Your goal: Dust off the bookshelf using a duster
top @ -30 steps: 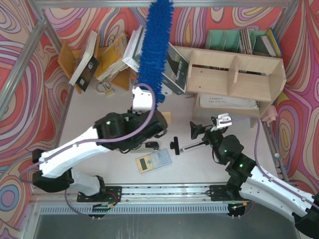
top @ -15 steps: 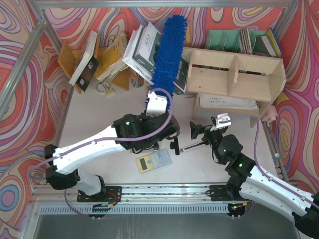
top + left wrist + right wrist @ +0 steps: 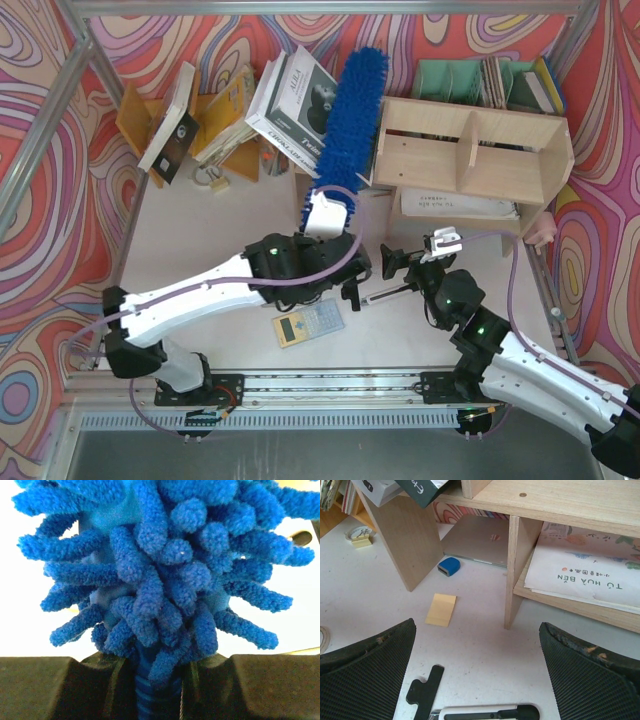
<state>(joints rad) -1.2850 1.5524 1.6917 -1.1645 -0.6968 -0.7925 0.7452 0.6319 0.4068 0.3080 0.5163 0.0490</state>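
Gripping the duster (image 3: 352, 110) by its thin handle, the left claw (image 3: 326, 200) is clamped narrow on the stem. The left wrist view confirms this: the ribbed blue handle sits between the two dark fingers of the left claw (image 3: 157, 685), and the fluffy head of the duster (image 3: 160, 580) fills everything ahead of them.

**Position of the tool.** The head extends forward and slightly right of the left claw. In the overhead view its far end overlaps the left end of the bookshelf (image 3: 470, 150). It also crosses a leaning book (image 3: 300, 95) just left of that end. Contact with the wood cannot be confirmed from above.

**Second arm.** The right claw (image 3: 412, 262) stands wide and holds nothing. It hovers well above the surface (image 3: 200, 240), facing the lower tier. In the right wrist view, the bookshelf (image 3: 520, 555) has an upright divider directly ahead of the right claw (image 3: 477, 630). A flat booklet (image 3: 585, 575) lies on the lower tier to the right of that claw. A yellow note (image 3: 440, 609) lies on the surface ahead and to its left.

**Progress, as judged.**
1. Tool pickup: complete.
2. Approach to the shelf: complete at the left end only.
3. Sweeping: at or near its start. The top panel, the dividers and the compartments extending right of the left claw appear unvisited.
4. Lower tier: remains to be done.
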